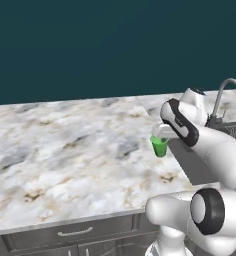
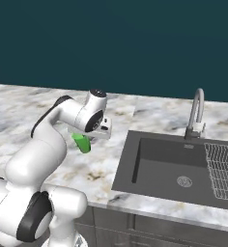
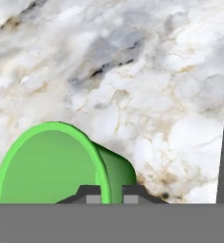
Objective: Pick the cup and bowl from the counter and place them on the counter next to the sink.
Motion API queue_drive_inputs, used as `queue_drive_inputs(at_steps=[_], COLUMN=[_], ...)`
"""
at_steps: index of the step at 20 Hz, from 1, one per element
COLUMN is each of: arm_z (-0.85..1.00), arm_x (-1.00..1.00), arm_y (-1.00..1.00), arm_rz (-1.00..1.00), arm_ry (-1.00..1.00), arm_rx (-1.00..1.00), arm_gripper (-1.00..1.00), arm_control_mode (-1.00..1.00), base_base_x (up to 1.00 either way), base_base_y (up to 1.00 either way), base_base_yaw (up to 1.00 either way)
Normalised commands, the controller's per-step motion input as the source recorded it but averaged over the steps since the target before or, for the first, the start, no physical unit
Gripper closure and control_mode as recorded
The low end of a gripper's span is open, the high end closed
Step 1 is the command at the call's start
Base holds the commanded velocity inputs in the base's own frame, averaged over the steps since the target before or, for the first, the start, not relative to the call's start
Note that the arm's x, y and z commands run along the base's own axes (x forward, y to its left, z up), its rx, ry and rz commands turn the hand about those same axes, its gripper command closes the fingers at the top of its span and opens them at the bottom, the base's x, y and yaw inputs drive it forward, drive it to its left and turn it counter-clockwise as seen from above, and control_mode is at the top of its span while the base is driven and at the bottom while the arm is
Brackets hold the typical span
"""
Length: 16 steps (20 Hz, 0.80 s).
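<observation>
My gripper (image 3: 109, 198) is closed on the cup (image 3: 52, 166), one finger inside the rim and one outside on the wall. The green cup lies tilted in my view, its open mouth turned to me and its narrower base pointing away to the right. Under it is the marble counter (image 3: 133, 71). At the right edge I see a dark strip; I cannot tell what it is.
</observation>
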Motion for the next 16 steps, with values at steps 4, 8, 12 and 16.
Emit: queue_drive_inputs(at_steps=[4, 8, 12, 16], arm_z=[-0.27, -0.32, -0.44, -0.28], arm_x=[0.00, 0.04, 0.16, 0.25], arm_y=[-0.35, -0.19, -0.01, 0.00], arm_rz=[-0.15, -0.15, -0.16, -0.15], arm_ry=[0.02, 0.04, 0.05, 0.01], arm_rx=[0.00, 0.00, 0.00, -0.01], arm_gripper=[1.00, 1.00, 1.00, 1.00], arm_control_mode=[-1.00, -1.00, -1.00, -1.00], base_base_x=[0.00, 0.00, 0.00, 0.00], base_base_y=[0.00, 0.00, 0.00, 0.00], base_base_yaw=[0.00, 0.00, 0.00, 0.00])
